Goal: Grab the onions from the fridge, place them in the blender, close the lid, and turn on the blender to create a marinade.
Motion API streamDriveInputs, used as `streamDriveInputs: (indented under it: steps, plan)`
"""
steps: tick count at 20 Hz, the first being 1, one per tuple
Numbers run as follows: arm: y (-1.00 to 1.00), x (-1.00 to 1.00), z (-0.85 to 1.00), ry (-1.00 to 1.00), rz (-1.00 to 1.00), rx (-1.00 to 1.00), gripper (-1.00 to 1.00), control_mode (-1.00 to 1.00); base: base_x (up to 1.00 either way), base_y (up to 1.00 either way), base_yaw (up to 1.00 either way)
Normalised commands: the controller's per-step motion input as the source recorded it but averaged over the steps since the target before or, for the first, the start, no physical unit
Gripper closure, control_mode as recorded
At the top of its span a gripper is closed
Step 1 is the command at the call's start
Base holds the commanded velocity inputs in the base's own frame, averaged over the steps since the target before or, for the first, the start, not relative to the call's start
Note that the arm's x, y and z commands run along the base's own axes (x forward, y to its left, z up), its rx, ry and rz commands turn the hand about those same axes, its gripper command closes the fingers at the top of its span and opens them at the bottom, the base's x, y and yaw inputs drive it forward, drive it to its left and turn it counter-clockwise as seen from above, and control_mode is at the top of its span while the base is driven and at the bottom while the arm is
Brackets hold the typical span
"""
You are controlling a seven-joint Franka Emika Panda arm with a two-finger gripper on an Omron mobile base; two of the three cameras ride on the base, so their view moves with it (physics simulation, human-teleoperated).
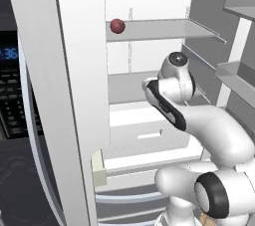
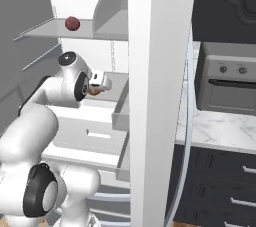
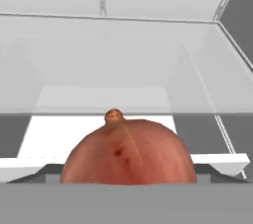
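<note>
A reddish-brown onion [image 3: 127, 151] sits large and close against my hand in the hand view, between the fingertips. My gripper [image 2: 96, 88] is inside the open fridge [image 1: 79, 70], above the middle shelf, and appears shut on this onion. A second onion [image 1: 117, 26], small and dark maroon, rests on the upper shelf [image 1: 164, 30] at its left end; in the right base view this second onion [image 2: 72, 23] lies above and left of my hand. The blender and the lid are out of view.
A white drawer [image 1: 144, 133] juts out below my arm. Door bins [image 1: 239, 78] hang on the right. A black microwave keypad [image 1: 10, 90] is left of the fridge. A grey oven [image 2: 227, 83] stands on a marble counter [image 2: 215, 128] beyond the fridge wall.
</note>
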Motion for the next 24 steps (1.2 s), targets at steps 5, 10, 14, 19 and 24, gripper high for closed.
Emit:
streamDriveInputs:
  steps: [5,10,14,19,24]
  plan:
    - [0.20,-1.00,0.13,0.00,0.05,0.17,1.00,-1.00,0.00,0.00,0.00]
    - [0.03,-1.00,0.26,-0.09,0.00,0.07,1.00,-1.00,0.00,0.00,0.00]
    - [0.00,-1.00,0.12,-0.10,-0.04,0.00,1.00,-1.00,0.00,0.00,0.00]
    - [0.00,-0.75,-0.08,0.03,-0.03,0.00,1.00,-1.00,0.00,0.00,0.00]
    - [0.00,-0.01,-0.08,0.06,0.00,0.00,1.00,-1.00,0.00,0.00,0.00]
